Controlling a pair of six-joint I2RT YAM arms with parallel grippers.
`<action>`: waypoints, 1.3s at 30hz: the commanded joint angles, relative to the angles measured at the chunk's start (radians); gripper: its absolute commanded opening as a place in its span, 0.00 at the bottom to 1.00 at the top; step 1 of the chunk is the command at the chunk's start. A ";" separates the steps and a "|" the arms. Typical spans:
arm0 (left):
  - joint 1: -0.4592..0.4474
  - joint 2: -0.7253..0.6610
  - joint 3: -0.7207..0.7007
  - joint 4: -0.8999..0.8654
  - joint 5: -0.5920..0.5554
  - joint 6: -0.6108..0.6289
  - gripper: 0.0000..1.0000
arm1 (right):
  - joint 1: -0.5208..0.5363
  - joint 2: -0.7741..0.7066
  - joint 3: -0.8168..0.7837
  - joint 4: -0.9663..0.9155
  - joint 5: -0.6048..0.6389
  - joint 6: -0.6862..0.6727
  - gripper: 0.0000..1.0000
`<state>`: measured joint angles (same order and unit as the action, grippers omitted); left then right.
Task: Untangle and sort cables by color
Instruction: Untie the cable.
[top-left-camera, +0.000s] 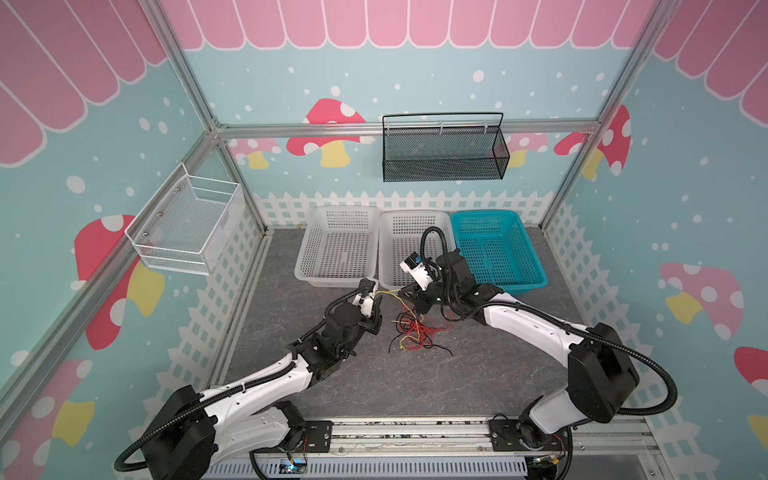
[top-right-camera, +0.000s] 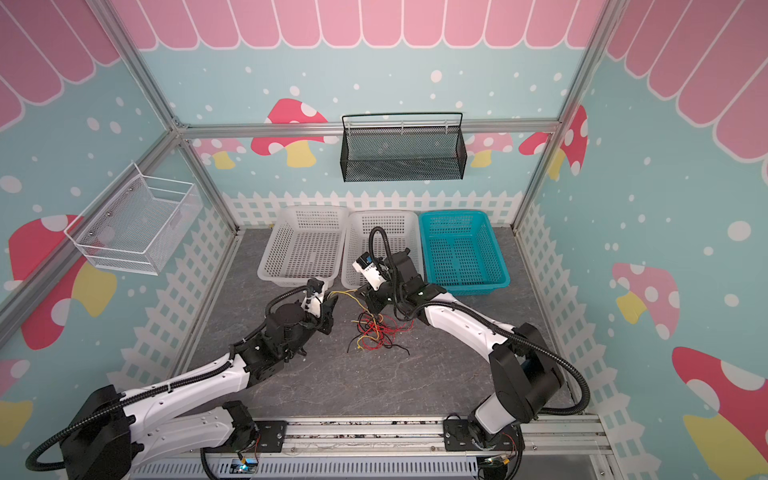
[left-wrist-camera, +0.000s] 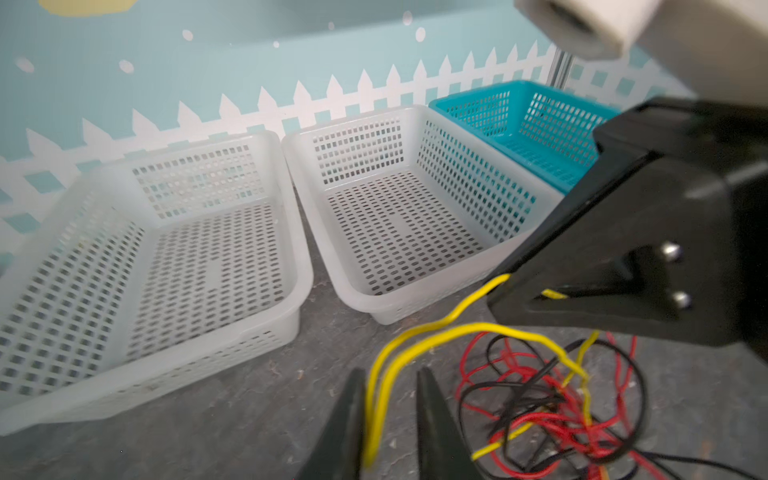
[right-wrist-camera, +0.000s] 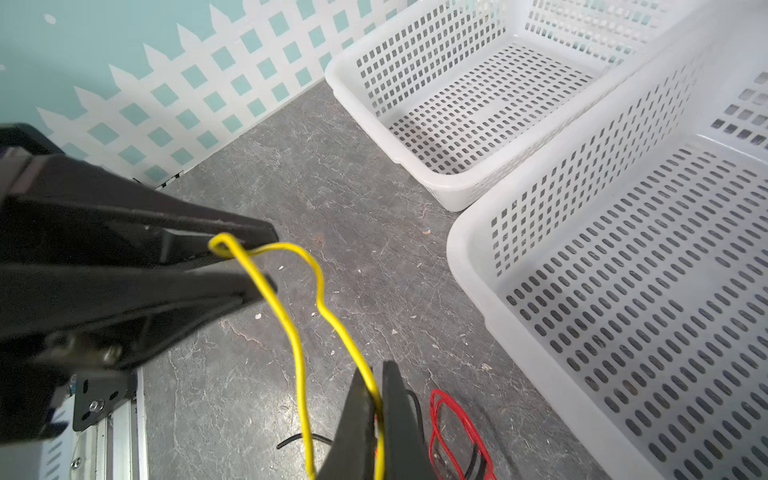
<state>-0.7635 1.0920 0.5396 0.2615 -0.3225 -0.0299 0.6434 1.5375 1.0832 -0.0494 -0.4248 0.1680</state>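
Nearest the robot's base, a tangle of cables (top-left-camera: 415, 334) in red, black and yellow lies on the grey counter (top-left-camera: 478, 374) between the two arms, with loose black ends pointing toward the near edge. Just beyond it, a yellow cable (top-left-camera: 390, 293) comes up out of the heap and stretches sideways between the claws. Its long run is roughly parallel to the baskets' near rims. The right claw (right-wrist-camera: 373, 368) is pressed together, pinching one strand of that yellow cable above the tangle. At the other end the cable folds into a hairpin loop that sits between the fingers of the left claw (left-wrist-camera: 390, 370). Those fingers stand slightly spread, and a gap shows beside the strands. The loop's second strand arches back down into the heap.

Farther back, three plastic baskets stand side by side along the back wall: a left white basket (top-left-camera: 343, 208), a middle white basket (top-left-camera: 415, 213) and a teal basket (top-left-camera: 484, 212). Each shows only its bare slotted floor. Higher up, a white wire basket (top-left-camera: 178, 224) hangs on the left wall and a black mesh basket (top-left-camera: 444, 145) on the back wall.
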 joint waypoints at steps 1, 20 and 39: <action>-0.005 -0.024 -0.032 0.036 0.009 -0.013 0.45 | 0.005 -0.047 0.013 0.063 0.047 0.055 0.00; -0.060 0.100 -0.120 0.359 0.144 -0.171 0.77 | 0.006 -0.139 -0.065 0.152 0.135 0.220 0.00; -0.151 0.369 -0.069 0.598 0.027 -0.133 0.16 | 0.007 -0.207 -0.073 0.198 0.098 0.268 0.00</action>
<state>-0.9096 1.4433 0.4484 0.8135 -0.2451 -0.1715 0.6434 1.3857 1.0183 0.1120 -0.3115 0.4141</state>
